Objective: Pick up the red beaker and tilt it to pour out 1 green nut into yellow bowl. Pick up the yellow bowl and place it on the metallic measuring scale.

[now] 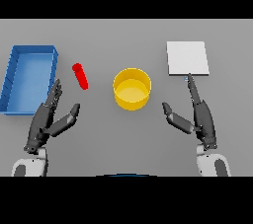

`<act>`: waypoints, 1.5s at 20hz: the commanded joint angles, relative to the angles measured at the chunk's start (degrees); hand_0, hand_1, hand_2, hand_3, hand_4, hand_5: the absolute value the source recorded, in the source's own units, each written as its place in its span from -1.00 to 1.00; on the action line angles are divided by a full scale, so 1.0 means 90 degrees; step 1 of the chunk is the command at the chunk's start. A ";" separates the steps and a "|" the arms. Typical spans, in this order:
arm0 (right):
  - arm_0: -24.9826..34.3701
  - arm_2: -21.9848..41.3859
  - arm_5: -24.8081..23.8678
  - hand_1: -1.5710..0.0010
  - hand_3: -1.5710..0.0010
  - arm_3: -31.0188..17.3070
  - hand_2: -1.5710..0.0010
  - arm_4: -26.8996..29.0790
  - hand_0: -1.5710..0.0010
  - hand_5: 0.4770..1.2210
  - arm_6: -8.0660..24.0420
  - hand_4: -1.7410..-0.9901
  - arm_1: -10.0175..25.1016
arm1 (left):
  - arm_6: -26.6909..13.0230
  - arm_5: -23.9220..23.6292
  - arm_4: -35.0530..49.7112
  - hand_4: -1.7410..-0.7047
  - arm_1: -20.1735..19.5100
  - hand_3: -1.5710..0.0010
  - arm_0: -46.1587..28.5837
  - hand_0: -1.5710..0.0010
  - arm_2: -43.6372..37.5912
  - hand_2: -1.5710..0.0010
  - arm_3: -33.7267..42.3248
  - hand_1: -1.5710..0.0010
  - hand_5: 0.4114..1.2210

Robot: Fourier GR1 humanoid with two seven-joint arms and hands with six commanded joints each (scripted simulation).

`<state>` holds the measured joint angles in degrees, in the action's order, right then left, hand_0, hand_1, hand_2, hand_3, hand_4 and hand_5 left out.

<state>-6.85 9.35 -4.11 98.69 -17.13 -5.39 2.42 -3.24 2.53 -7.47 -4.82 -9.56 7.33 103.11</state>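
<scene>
The red beaker [80,76] stands upright on the grey table, left of centre. To its right stands the yellow bowl [132,88]; nothing shows inside it. The metallic measuring scale [187,58], a pale square plate, rests at the back right. My left hand [48,117] is open at the lower left, its fingers pointing up toward the beaker but apart from it. My right hand [197,113] is open at the lower right, fingertips reaching the scale's near edge. No green nut can be seen.
A blue rectangular tray [15,77] sits at the far left, just behind my left hand.
</scene>
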 commanded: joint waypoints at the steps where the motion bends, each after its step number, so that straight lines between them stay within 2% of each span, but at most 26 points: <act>1: 0.0005 0.0004 0.0026 1.00 1.00 0.0062 1.00 0.0030 1.00 -0.65 0.0056 0.62 -0.0004 | -0.0099 0.0012 0.0001 0.17 -0.0039 1.00 0.0081 1.00 -0.0041 1.00 -0.0101 1.00 -0.41; 6: 0.0142 -0.0124 0.0317 1.00 1.00 -0.0042 1.00 0.0456 1.00 -0.60 0.0064 0.45 0.0036 | -0.0141 0.0046 0.0089 0.13 0.0017 1.00 0.0796 1.00 -0.0246 1.00 -0.1026 1.00 -0.42; 8: 0.0067 -0.0128 0.0342 1.00 1.00 0.0038 1.00 0.0481 1.00 -0.59 0.0003 0.40 0.0060 | 0.0000 0.0029 0.0091 0.09 0.0023 1.00 0.1221 1.00 -0.0384 1.00 -0.1595 1.00 -0.41; 10: 0.0105 -0.0121 0.0361 1.00 1.00 0.0033 1.00 0.0496 1.00 -0.60 0.0119 0.39 0.0046 | -0.0016 -0.0026 0.0009 0.09 -0.0014 1.00 0.1689 1.00 -0.0497 1.00 -0.2146 1.00 -0.43; 13: 0.0022 -0.0129 0.0371 1.00 1.00 0.0040 1.00 0.0545 1.00 -0.60 -0.0031 0.36 0.0022 | 0.0277 0.0047 0.0015 0.08 -0.0048 1.00 0.2206 1.00 -0.0618 1.00 -0.2821 1.00 -0.44; 16: 0.0179 -0.0165 0.0305 1.00 1.00 -0.0085 1.00 0.0435 1.00 -0.60 0.0126 0.39 0.0071 | 0.0427 0.0030 -0.0037 0.05 -0.0005 1.00 0.2611 1.00 -0.0655 1.00 -0.3267 1.00 -0.42; 17: 0.0083 -0.0181 0.0380 1.00 1.00 -0.0107 1.00 0.0530 1.00 -0.60 -0.0004 0.38 0.0081 | 0.0525 0.0033 -0.0085 0.04 -0.0029 1.00 0.2701 1.00 -0.0644 1.00 -0.3355 1.00 -0.41; 21: 0.0037 -0.0143 0.0351 1.00 1.00 0.0027 1.00 0.0541 1.00 -0.58 -0.0048 0.36 0.0007 | 0.0494 -0.0182 -0.0299 0.05 0.0047 1.00 0.3161 1.00 -0.0665 1.00 -0.3944 1.00 -0.38; 23: 0.0063 -0.0210 0.0347 1.00 1.00 0.0019 1.00 0.0584 1.00 -0.57 0.0082 0.35 0.0042 | 0.0484 -0.0254 -0.0319 0.05 0.0079 1.00 0.3485 1.00 -0.0748 1.00 -0.4317 1.00 -0.36; 27: 0.0010 -0.0195 0.0375 1.00 1.00 0.0131 1.00 0.0593 1.00 -0.56 0.0093 0.33 0.0073 | 0.0829 -0.0350 -0.0292 -0.01 0.0100 1.00 0.3785 1.00 -0.0922 1.00 -0.4871 1.00 -0.32; 29: 0.0004 -0.0244 0.0417 1.00 1.00 0.0119 1.00 0.0696 1.00 -0.55 0.0150 0.32 0.0082 | 0.1103 -0.0370 -0.0115 -0.09 0.0229 1.00 0.3954 1.00 -0.1098 1.00 -0.5192 1.00 -0.29; 30: -0.0086 -0.0191 0.0403 1.00 1.00 0.0153 1.00 0.0640 1.00 -0.55 0.0069 0.32 0.0060 | 0.1296 -0.0372 -0.0058 -0.12 0.0245 1.00 0.4000 1.00 -0.1161 1.00 -0.5261 1.00 -0.27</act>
<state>-7.66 7.64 -0.46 100.06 -11.37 -4.86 2.94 8.46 -0.82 -7.99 -2.63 26.45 -3.12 55.77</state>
